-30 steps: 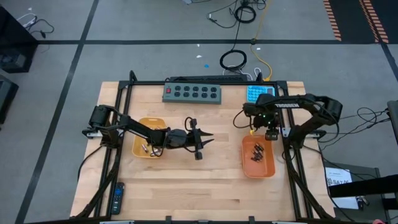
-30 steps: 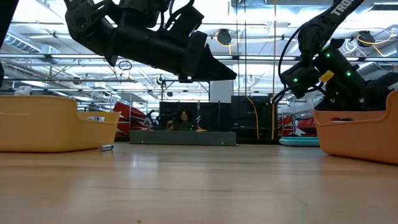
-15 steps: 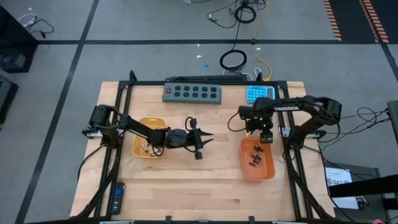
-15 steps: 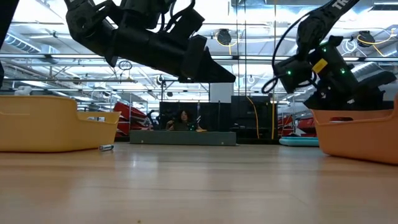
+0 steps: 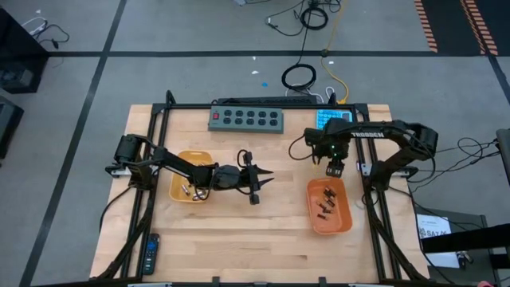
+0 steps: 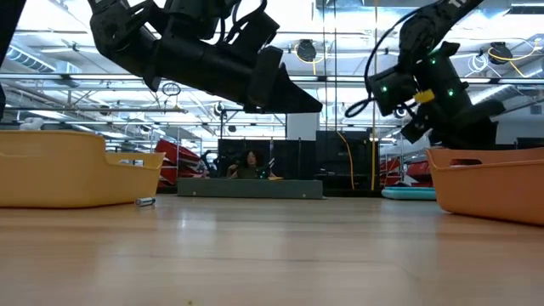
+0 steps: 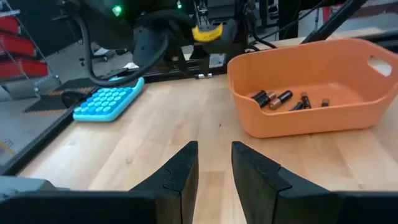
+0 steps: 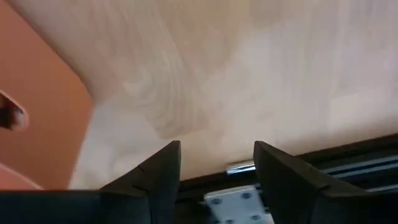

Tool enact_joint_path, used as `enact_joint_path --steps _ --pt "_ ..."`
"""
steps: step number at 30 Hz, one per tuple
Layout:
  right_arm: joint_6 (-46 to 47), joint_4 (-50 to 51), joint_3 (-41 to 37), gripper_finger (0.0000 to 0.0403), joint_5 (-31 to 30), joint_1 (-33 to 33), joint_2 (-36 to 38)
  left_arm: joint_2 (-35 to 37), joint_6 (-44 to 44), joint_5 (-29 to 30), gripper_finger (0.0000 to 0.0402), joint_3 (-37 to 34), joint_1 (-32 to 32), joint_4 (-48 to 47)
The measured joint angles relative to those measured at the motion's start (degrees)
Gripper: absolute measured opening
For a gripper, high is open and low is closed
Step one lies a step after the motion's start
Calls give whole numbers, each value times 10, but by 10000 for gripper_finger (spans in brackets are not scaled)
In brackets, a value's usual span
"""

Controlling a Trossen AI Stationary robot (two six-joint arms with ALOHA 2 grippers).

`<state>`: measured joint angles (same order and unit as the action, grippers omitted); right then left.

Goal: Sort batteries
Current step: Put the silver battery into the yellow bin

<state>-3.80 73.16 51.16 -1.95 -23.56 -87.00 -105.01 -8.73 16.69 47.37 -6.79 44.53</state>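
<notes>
Two orange trays stand on the wooden table. The left tray (image 5: 191,186) holds a few batteries (image 5: 186,190). The right tray (image 5: 330,206) holds several dark batteries (image 7: 283,98) on its floor. One silver battery (image 6: 144,201) lies on the table beside the left tray. My left gripper (image 5: 269,177) hovers over mid-table, pointing toward the right tray; its fingers (image 7: 214,163) stand a little apart with nothing between them. My right gripper (image 5: 335,167) hangs just beyond the right tray's far rim, pointing down, open and empty (image 8: 216,163).
A grey switch box (image 5: 247,119) and a blue keypad (image 5: 333,119) lie along the far edge. A black remote control (image 5: 150,253) lies at the near left corner. Black frame rails (image 5: 374,215) run along both sides of the table. Bare wood lies between the trays.
My right gripper has moved from above the right tray's far right corner toward the table's left and far edge, rising a little and rolling slightly. It has stayed open. My left arm has kept still.
</notes>
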Motion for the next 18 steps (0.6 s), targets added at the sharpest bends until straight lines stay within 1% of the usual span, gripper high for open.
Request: enact_joint_path --steps 3,7,13,16,18 --pt "32 16 0 196 8 -27 -14 0 21 -2 107 0 0 3" --pt "49 40 -1 204 3 -63 -52 0 23 -8 107 0 -1 5" --pt "18 48 -1 204 -29 -76 -107 0 22 -10 107 1 -6 -15" --pt "16 49 -1 205 -28 -76 -128 0 19 -10 107 1 -9 -25" --pt "9 52 -1 206 -15 -83 -136 0 19 -10 107 1 -10 -28"
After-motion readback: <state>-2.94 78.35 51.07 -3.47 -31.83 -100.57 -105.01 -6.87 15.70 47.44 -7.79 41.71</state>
